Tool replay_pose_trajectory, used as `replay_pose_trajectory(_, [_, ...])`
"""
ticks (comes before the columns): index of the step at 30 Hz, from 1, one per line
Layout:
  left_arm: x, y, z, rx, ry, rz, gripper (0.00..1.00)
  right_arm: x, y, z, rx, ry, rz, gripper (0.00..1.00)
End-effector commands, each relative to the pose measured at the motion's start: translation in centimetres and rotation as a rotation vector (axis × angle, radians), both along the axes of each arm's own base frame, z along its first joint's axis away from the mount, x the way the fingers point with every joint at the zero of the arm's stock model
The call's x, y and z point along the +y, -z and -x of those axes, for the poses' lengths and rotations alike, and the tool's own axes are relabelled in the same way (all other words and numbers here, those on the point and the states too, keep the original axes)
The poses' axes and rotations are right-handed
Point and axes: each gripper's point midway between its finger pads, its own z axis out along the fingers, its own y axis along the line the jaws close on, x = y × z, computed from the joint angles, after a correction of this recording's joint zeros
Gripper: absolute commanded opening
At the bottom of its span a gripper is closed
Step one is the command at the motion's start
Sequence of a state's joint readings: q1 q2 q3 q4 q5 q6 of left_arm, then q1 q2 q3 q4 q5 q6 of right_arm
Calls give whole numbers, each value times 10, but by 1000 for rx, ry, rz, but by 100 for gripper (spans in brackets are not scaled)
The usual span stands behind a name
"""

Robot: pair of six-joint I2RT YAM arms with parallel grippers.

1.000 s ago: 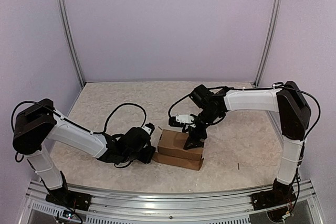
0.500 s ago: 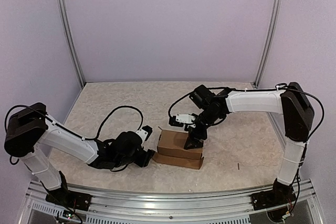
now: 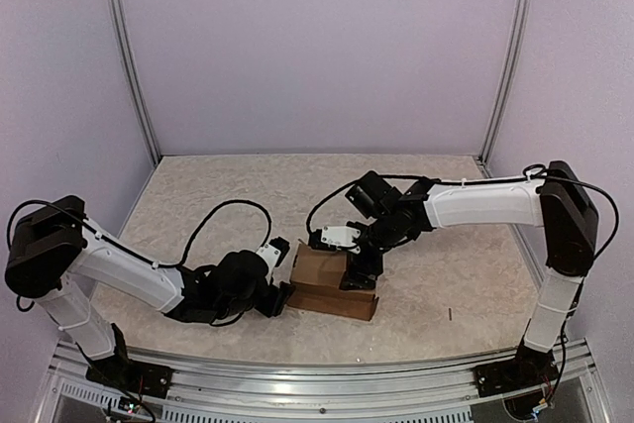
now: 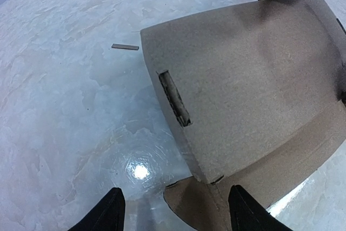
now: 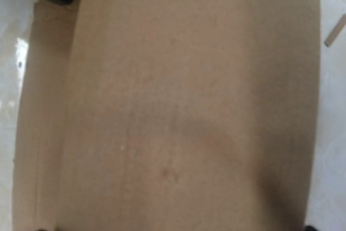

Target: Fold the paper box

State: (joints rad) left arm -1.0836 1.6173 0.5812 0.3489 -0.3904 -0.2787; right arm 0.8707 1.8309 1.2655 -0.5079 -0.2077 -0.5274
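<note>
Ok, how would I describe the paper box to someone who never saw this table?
On the pale marbled tabletop, look near the front edge, midway. The plain brown cardboard paper box lies there, left gripper beside it, right gripper over it. It is the only sizeable brown thing among black-and-white arms.

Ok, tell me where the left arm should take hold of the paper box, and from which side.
Probably the thin flap jutting from the paper box's lower corner at its left end, approached low from the left. It lies flat just ahead of the open left fingers, while the right gripper sits over its top.
</note>
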Motion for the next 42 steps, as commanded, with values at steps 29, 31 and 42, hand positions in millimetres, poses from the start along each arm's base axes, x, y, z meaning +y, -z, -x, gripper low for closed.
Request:
replay_pose_trajectory(29, [6, -7, -5, -27, -35, 39, 61, 5, 20, 26, -122, -64, 85, 72])
replay_pose_trajectory(31, [7, -2, -6, -15, -32, 30, 59, 4, 26, 27, -121, -61, 84, 68])
replay_pose_trajectory(42, [13, 5, -16, 23, -20, 57, 55, 3, 30, 30, -96, -53, 79, 63])
